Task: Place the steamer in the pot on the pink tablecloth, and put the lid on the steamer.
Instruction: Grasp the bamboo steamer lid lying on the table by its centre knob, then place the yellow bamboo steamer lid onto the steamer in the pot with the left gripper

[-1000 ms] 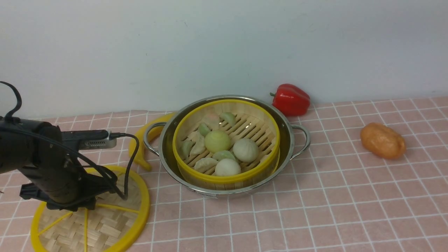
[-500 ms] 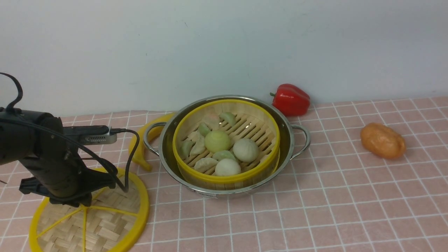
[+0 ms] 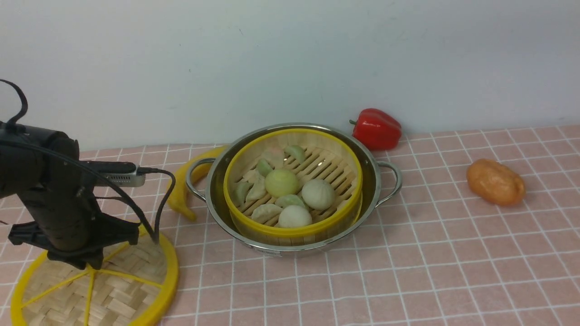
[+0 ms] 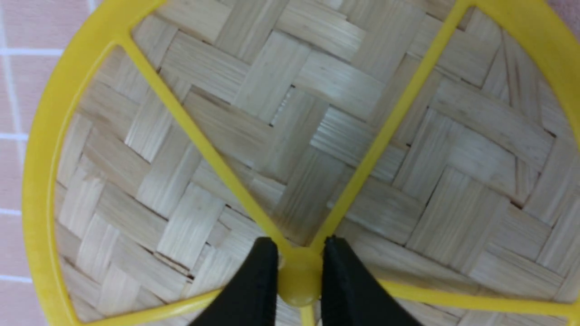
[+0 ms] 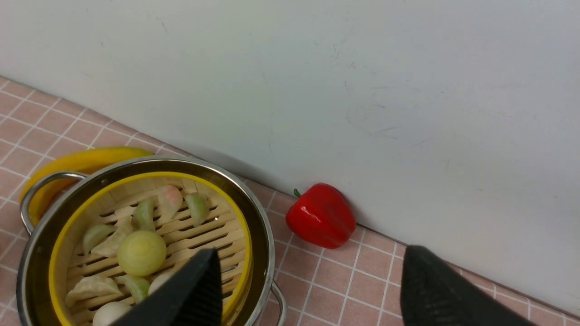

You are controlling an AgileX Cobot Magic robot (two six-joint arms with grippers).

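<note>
Left gripper [image 4: 297, 267] pinching lid [image 4: 317, 113] centre knob [image 4: 300, 290], lower left of front frame. Right gripper [image 5: 310, 271] gaping, holding nothing. Steamer [image 3: 335, 167] sitting inside pot [image 3: 373, 181], frame centre.

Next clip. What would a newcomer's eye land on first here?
The yellow-rimmed steamer full of pale dumplings, sitting inside the shiny pot at the middle of the pink tablecloth. Next, the left end effector pinching the centre knob of the woven lid at the near left. A glossy red pepper sits by the wall, right of the pot.
</note>
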